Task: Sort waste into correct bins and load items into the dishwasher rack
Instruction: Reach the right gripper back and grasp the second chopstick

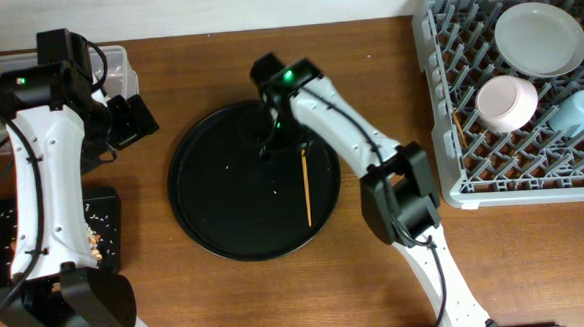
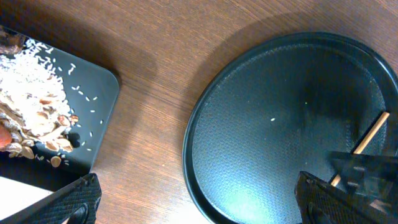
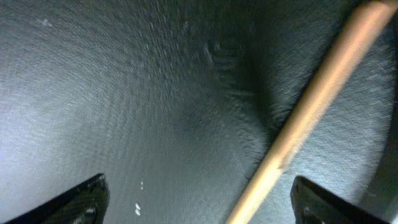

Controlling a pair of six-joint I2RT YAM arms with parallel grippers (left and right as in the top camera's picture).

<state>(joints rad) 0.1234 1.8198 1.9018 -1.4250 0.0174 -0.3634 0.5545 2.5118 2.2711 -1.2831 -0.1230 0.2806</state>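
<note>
The right gripper (image 3: 199, 205) hangs low over the round black tray (image 1: 214, 203) in the middle of the table (image 1: 387, 58). Its fingers (image 3: 326, 202) are spread apart and hold nothing. A wooden chopstick (image 3: 311, 106) lies flat on that tray. In the wrist view it slants through the gap between the fingers without being pinched, and I cannot tell whether either finger touches it. A few pale grains speckle the tray around it.

Over on the left, the left gripper (image 2: 205, 202) is also spread wide and empty, above the table just left of the round tray. Nearer, the flat black rectangular tray (image 2: 99, 87) holds a heap of rice-like scraps (image 2: 31, 93) mixed with brownish bits. The clear plastic box (image 1: 116, 58) sits in the far left corner, partly hidden by the left arm.

On the far right, the grey dishwasher rack (image 1: 446, 35) carries the white plate (image 1: 540, 38), the pinkish bowl (image 1: 507, 103) and, beside the bowl, the light-blue cup (image 1: 577, 112). A thin wooden stick (image 1: 457, 125) near the rack's left edge may be a second chopstick, but it is too small to be sure.
</note>
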